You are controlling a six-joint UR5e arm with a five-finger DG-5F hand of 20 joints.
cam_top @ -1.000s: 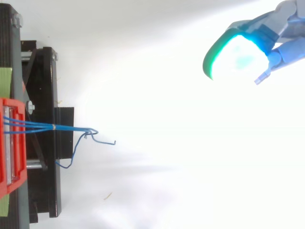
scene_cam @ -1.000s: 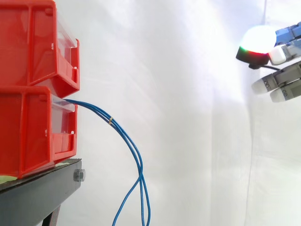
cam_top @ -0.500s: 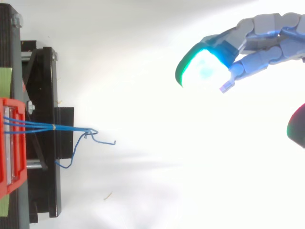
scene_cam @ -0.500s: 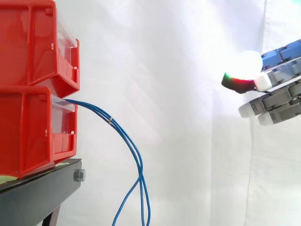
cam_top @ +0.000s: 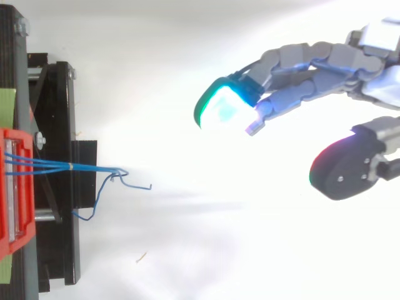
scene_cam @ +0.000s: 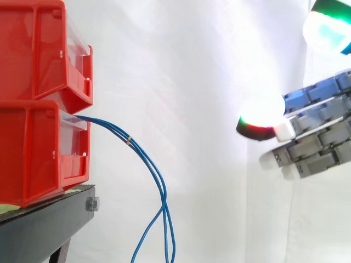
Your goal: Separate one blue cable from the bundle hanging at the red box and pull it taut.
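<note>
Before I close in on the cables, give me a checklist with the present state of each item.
1. Hand open, thumb apart from the fingers: ok.
2. No contact between the hand and the blue cables: ok.
3. Nothing between hand and cables: ok.
4. One cable separated from the bundle: not ok; a tie binds them near the lower red bin.
5. Cables fixed inside the bin: cannot tell.

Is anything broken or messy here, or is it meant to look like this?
Nothing stands out. The thin blue cables droop loosely from the lower red plastic bin, held together by a small yellow band. The robot's grey hand is open, well clear of them.
</note>
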